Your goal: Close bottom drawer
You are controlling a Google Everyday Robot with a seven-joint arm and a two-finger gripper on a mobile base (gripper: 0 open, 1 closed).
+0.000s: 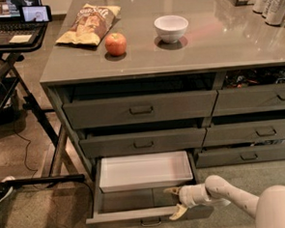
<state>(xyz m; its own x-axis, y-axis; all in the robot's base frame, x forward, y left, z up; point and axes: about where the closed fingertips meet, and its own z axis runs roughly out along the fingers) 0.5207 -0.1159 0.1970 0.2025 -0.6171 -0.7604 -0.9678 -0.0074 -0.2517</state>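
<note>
The robot's pale two-finger end effector (pixel 175 202) is low in the scene, at the right front corner of the wide grey flat-fronted bottom drawer (pixel 139 216). Its tan fingers (pixel 170 191) are spread apart, one over the drawer's interior and one at the top edge of the front panel; they seem to straddle that panel, though contact is hard to confirm. The white arm (pixel 234 195) reaches in from the lower right. The drawer, lowest in the left stack, stands pulled well out, a white shallow rectangular tray (pixel 145 171) sitting toward its back and a small metal loop handle (pixel 150 223) on its front. The two grey drawers above are not pulled out as far. On the grey desk (pixel 202 54) top rest a red apple (pixel 116 43), a yellow chip bag (pixel 89 25) and a white bowl (pixel 171 27).
</note>
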